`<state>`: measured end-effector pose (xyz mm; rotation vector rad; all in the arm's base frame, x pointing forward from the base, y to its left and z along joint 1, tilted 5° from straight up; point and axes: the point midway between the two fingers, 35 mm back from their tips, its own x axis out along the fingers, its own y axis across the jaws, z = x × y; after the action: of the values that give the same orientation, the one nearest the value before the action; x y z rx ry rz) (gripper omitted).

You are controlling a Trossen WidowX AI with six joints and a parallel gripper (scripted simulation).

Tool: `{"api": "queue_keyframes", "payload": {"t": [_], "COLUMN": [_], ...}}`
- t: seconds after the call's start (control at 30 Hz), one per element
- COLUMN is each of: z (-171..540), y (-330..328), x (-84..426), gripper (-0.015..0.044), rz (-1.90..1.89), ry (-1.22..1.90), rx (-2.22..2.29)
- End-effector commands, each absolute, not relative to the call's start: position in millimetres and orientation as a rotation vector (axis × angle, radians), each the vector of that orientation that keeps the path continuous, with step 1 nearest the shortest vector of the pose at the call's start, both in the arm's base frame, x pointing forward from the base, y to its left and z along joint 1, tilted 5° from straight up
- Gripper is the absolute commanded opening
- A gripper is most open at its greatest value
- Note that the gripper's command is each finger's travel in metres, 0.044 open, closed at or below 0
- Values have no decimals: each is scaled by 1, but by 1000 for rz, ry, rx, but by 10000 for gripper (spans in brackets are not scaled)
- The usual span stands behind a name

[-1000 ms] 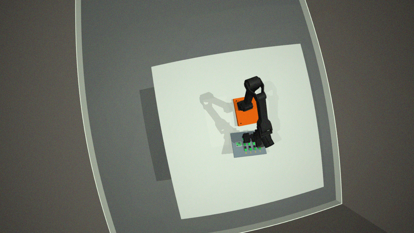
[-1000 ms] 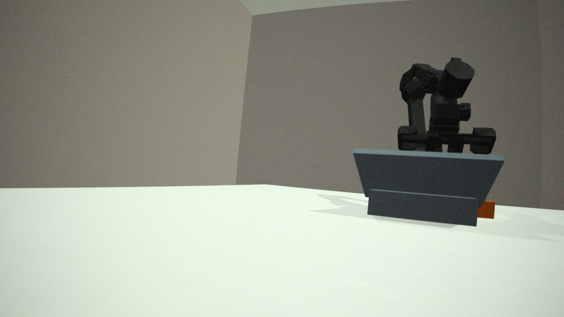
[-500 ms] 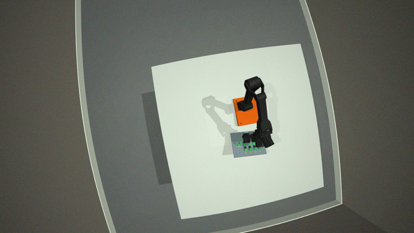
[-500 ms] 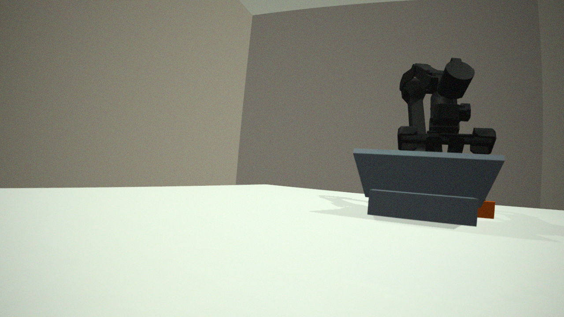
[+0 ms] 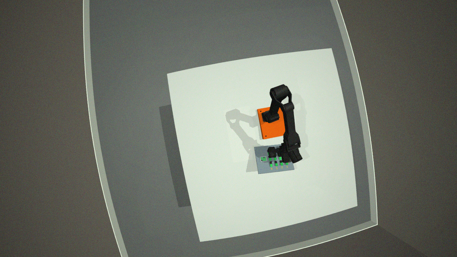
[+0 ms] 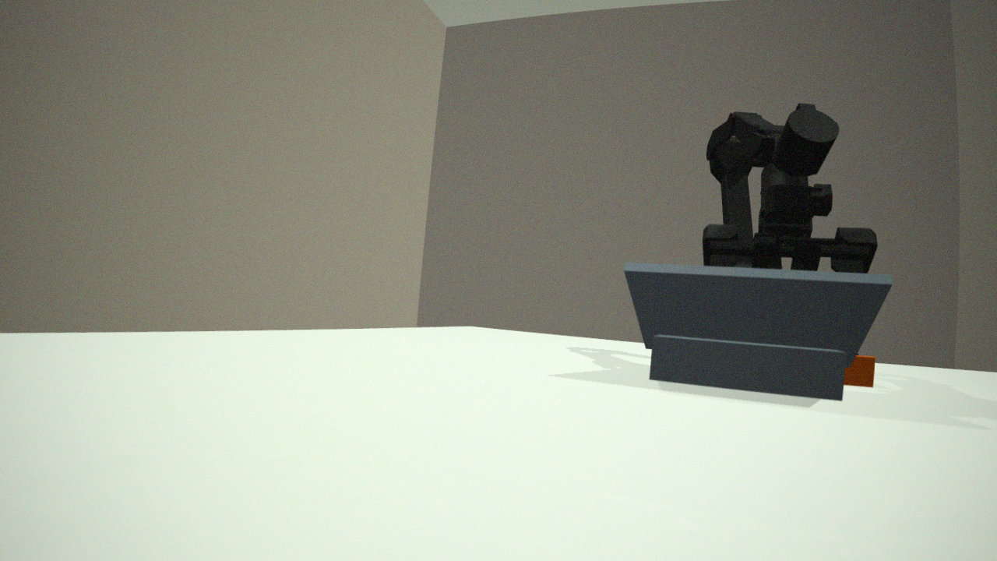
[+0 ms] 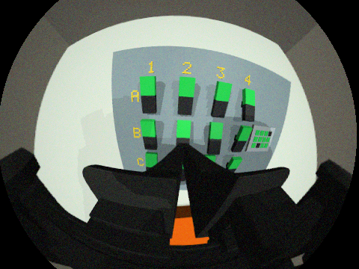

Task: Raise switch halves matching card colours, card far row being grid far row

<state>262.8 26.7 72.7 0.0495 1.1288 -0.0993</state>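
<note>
Gripper (image 5: 282,153) (image 6: 792,263) (image 7: 182,146) lined up with the near end of switch B2 (image 5: 280,158) (image 7: 183,128)

Narrow and holding nothing, the closed fingers reach down to the tilted panel (image 5: 265,169) (image 6: 752,307) (image 7: 123,75). In the wrist view their tips overlap B2's dark half, with its green half on the far side. B2's long axis runs far to near, so the tool sits on that line rather than off to one side; contact cannot be told. The small card (image 5: 263,159) (image 7: 261,139), beyond column 4 on the arm's right, asks for green raised at B2. Its brighter green face suggests that half is down, so the likely move is a straight press on the dark end. Drifting nearer could catch C2, mostly hidden behind the fingers
</note>
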Motion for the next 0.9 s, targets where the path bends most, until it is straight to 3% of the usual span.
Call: {"api": "queue_keyframes", "payload": {"t": [0.0,0.63,0.87], "z": [72,69,129], "y": [27,27,30], "x": [263,264,239], "gripper": [0,0,0], "rz": [-96,-96,-96], "ry": [1129,1129,1157], "rx": [48,48,50]}}
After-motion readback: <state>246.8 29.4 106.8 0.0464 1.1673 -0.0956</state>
